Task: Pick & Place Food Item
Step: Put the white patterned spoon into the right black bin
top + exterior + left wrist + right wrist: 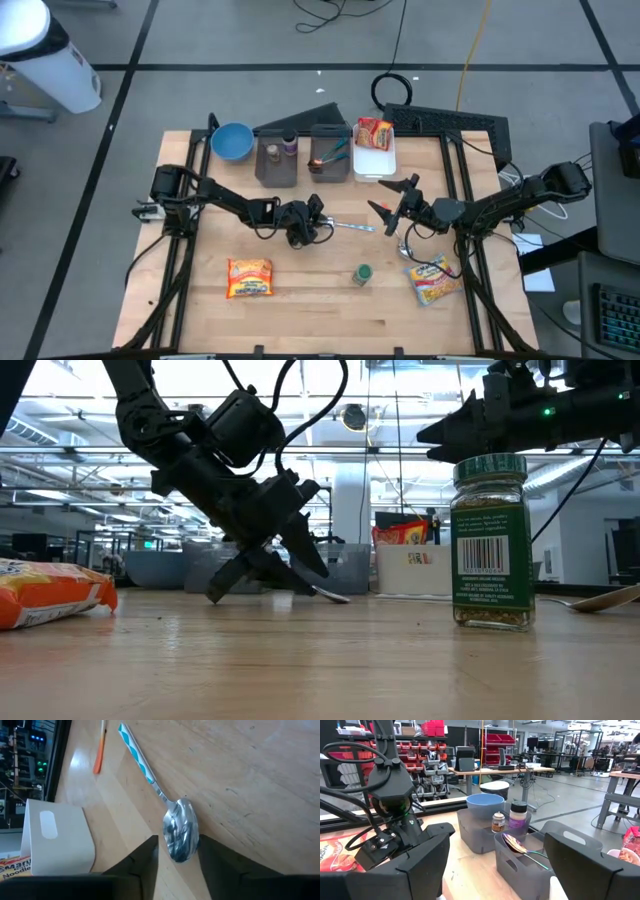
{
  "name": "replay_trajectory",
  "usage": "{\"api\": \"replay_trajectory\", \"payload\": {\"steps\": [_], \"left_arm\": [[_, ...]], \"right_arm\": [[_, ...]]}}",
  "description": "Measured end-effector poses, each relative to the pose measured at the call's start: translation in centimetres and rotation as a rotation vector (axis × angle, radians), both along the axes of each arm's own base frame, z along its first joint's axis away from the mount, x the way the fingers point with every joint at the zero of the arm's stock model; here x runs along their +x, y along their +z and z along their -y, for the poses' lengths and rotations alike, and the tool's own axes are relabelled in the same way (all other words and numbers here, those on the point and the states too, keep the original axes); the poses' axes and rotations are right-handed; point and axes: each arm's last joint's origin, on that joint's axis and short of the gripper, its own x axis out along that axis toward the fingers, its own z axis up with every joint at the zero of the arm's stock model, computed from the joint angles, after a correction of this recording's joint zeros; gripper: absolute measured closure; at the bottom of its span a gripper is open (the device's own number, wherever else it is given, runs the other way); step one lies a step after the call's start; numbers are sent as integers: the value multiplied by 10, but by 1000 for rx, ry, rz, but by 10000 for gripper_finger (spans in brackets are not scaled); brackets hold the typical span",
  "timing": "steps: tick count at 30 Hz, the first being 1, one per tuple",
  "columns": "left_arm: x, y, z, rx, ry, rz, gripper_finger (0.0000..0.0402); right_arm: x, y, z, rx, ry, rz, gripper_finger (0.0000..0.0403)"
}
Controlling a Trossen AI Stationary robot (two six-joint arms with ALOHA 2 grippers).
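At centre frame, the left gripper [318, 213] sits low on the surface [320, 300], fingers narrowly parted around a spoon [180, 830].
Right gripper [392, 195] hovers wide open, centre-right; the barcoded spice jar [490, 540] and orange noodle packet [249, 277] lie lower.
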Motion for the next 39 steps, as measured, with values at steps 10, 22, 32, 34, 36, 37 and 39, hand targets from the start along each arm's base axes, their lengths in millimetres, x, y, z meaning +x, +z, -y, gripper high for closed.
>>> {"api": "replay_trajectory", "payload": {"steps": [10,22,32,34,36,37,39], "left_arm": [[0,0,0,-12,9,2,327],[-1,-1,0,-65,50,6,393],[4,3,-3,-126,197,47,397],[9,9,-4,-145,232,67,398],[14,14,-4,-164,251,65,397],[17,17,-4,-173,259,58,398],[24,24,-4,-201,268,38,398]], "right_arm": [[0,0,0,0,0,0,85],[0,0,0,0,0,0,85],[0,0,0,0,0,0,85],[0,0,0,0,1,0,85],[0,0,0,0,1,0,85],[0,0,0,0,1,-1,85],[0,-1,0,-2,2,-10,85]]}}
